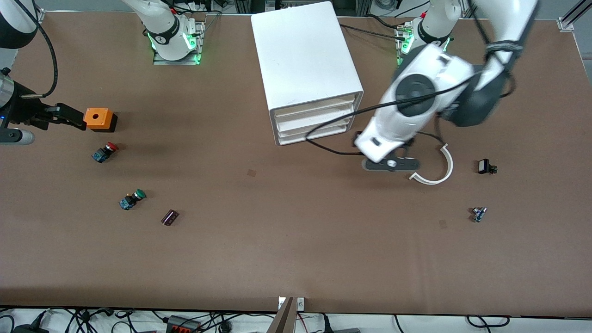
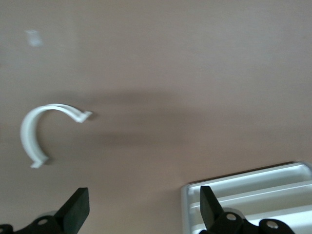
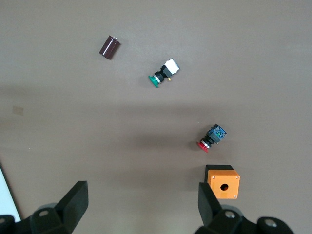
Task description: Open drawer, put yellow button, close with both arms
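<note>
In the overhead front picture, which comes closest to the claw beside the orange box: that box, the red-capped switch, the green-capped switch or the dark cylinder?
From the right gripper, toward the right arm's end:
1. Orange box, right beside it.
2. Red-capped switch, nearer the camera.
3. Green-capped switch, nearer still.
4. Dark cylinder, farthest.

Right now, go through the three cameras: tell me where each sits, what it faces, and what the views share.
Front view: high across the table, facing both arm bases; shows the white cabinet, the left gripper and the right gripper.
Left wrist view: on the left arm, looking down at the white curved clip and the cabinet's drawer fronts; its open fingers show.
Right wrist view: on the right arm, over the orange box, red-capped switch and green-capped switch; open fingers show.
Shared: front and left wrist views both show clip and cabinet.
</note>
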You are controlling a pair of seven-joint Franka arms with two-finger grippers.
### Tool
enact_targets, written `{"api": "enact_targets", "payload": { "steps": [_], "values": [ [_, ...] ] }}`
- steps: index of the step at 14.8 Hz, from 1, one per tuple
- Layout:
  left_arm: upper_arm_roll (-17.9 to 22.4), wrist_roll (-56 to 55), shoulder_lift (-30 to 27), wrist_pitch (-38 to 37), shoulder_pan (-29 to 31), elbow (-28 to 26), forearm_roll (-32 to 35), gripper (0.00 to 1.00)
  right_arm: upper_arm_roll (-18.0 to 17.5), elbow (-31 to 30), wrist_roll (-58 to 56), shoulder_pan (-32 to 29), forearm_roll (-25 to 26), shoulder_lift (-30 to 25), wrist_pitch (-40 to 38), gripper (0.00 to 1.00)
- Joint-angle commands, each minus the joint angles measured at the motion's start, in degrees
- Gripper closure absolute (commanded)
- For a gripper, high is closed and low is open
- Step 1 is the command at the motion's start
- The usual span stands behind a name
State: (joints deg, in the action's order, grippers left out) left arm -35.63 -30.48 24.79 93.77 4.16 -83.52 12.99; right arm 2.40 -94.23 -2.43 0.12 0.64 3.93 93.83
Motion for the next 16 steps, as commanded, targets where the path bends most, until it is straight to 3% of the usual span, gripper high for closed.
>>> {"api": "enact_targets", "payload": {
  "steps": [1, 4, 7, 10, 13, 15, 16],
  "values": [
    [-0.93, 9.63, -2.90, -3.94, 5.32, 1.60, 0.90, 0.00, -0.20, -0.34, -0.30, -0.21, 0.50, -0.50, 0.30, 0.00],
    [2.65, 15.00, -8.08, -5.35, 5.86, 1.52, 0.02, 0.00, -0.11, -0.34, -0.38, -0.30, 0.59, -0.77, 0.04, 0.00],
    [14.15, 27.29, -14.05, -6.58, 2.54, -1.02, -4.88, 0.00, -0.11, -0.34, -0.38, -0.21, 0.77, -1.12, -0.57, 0.00],
    [24.53, 28.29, -20.55, -4.92, -2.38, -5.93, -9.91, 0.00, -0.11, -0.43, -0.38, -0.21, 0.59, -1.91, -1.72, 0.00],
    [27.98, 28.20, -26.44, 7.52, -3.36, -14.62, -10.44, 0.00, -0.11, -0.87, 0.14, -0.04, 0.50, -2.08, -1.37, 0.00],
    [32.01, 28.64, -29.27, 8.71, -5.21, -18.51, -13.50, 0.00, -0.20, -1.74, 0.49, -0.04, 0.50, -2.17, -0.49, 0.00],
    [32.20, 29.33, -29.28, 8.54, -5.13, -18.61, -14.82, 0.00, -0.20, -3.05, 0.49, -0.04, 0.50, -2.96, 0.55, 0.00]
  ]
}}
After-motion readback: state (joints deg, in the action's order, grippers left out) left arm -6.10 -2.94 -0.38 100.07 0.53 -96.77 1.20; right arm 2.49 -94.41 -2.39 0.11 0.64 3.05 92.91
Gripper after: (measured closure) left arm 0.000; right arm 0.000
